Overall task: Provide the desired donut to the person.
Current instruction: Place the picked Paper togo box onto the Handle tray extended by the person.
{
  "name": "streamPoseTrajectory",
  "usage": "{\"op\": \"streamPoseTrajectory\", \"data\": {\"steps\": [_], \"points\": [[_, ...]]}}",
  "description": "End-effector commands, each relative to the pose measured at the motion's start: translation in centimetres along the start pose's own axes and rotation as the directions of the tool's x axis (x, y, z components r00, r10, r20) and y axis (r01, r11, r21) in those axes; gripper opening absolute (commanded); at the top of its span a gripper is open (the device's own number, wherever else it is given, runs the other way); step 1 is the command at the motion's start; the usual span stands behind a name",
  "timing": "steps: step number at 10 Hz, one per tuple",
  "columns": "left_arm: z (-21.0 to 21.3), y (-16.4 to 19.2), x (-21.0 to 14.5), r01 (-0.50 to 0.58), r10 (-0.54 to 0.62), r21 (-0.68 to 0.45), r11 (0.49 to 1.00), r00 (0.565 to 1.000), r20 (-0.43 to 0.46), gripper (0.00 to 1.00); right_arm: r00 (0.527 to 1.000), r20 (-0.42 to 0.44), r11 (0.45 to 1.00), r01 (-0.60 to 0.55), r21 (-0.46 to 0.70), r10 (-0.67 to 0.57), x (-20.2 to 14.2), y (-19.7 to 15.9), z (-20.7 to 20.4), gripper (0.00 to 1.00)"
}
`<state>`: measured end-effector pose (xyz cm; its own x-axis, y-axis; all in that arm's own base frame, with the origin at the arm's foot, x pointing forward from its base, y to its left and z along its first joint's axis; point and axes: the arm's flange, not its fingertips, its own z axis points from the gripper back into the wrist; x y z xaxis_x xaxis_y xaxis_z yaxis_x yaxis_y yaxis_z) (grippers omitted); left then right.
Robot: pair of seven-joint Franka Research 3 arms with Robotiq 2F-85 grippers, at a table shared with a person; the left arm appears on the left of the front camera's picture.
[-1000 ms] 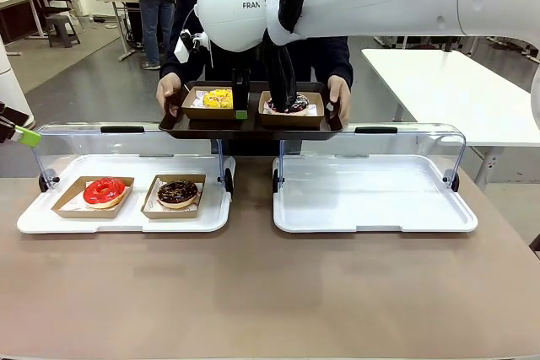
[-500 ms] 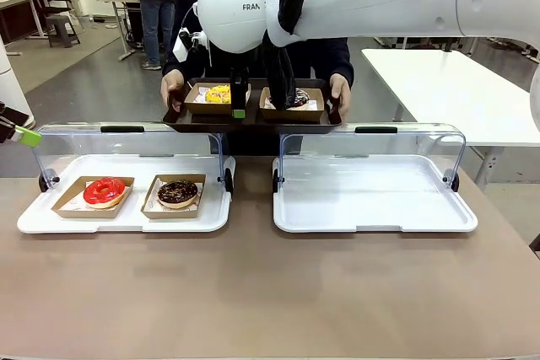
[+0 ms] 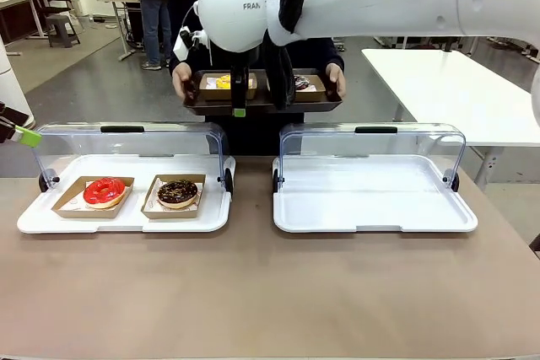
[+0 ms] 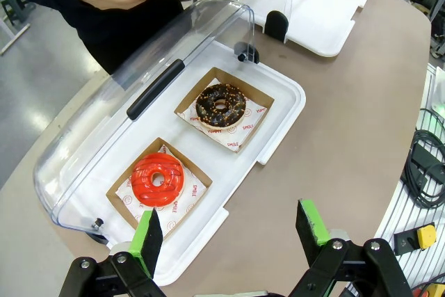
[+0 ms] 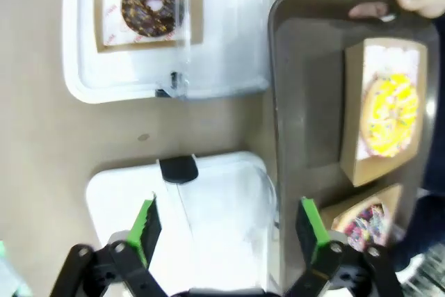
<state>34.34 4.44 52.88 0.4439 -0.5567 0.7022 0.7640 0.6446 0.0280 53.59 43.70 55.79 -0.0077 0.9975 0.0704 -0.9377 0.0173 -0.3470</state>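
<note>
The person (image 3: pixel 253 6), wearing a dark long-sleeved top, is standing at the far side and holding a dark brown plastic tray (image 3: pixel 263 104) level by its two ends with both bare hands. On it are sitting two brown cardboard trays lined with white paper: one is carrying a yellow-iced donut (image 5: pixel 391 114), the other a donut with multicoloured sprinkles (image 5: pixel 367 225).

The right gripper (image 5: pixel 229 231) is hovering above the tray's near edge with its green-padded fingers spread wide and nothing between them. The left gripper (image 4: pixel 229 231) is likewise standing open and empty over the table's left end.

On the smooth tan tabletop (image 3: pixel 270 292) are lying two white plastic serving trays with clear domed lids tipped back. The left tray (image 3: pixel 122 221) is holding a glossy red-iced ring donut (image 3: pixel 104 191) and a chocolate donut with nut crumbs (image 3: pixel 177 193), each in a cardboard tray. The right tray (image 3: pixel 371 208) is showing bare white plastic.

Behind, a grey polished floor is stretching away towards white tables and another standing figure.
</note>
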Motion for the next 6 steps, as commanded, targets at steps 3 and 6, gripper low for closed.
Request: {"op": "streamPoseTrajectory", "data": {"steps": [3,6], "points": [[0.0,0.1,-0.1,-0.005,0.005,-0.007,1.0,1.0,0.01,1.0,0.973,0.209,0.995,0.087,0.045,-0.094,-15.1,3.5,6.2,1.0],[0.0,0.1,-0.1,-0.005,0.005,-0.007,1.0,1.0,0.01,1.0,0.915,0.374,0.988,0.154,0.02,-0.151,-26.2,7.7,5.3,1.0]]}}
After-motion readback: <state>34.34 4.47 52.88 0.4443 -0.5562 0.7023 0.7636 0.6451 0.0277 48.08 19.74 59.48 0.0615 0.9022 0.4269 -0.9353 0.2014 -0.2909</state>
